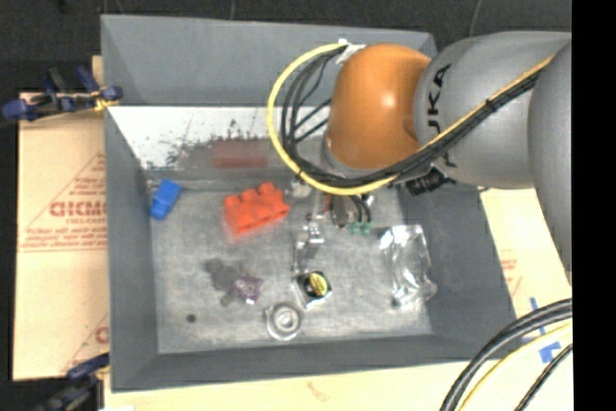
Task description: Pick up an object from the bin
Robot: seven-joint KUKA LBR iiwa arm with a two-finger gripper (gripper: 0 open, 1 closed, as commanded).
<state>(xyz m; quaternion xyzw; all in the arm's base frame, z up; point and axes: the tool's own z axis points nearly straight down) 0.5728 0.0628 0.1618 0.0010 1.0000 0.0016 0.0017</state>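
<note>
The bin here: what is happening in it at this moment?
A robot arm reaches in from the right. Its hand hangs low near the middle of the bin, between an orange toy brick and a small black-and-yellow object. A blue block, a metal ring and a crumpled clear bag lie apart from it.

One camera covers this station. It is fixed above the grey metal bin [130, 255] and faces down into it, tilted somewhat off the vertical, so the bin's outline reads skewed, not square. The full rim falls inside the frame, with a margin of dark surround along the top. Range is moderate: the small items on the floor read as separate shapes. The arm [500, 111] enters from the frame's right and stands between lens and bin, its orange cover [380, 106] masking the upper middle.
</note>
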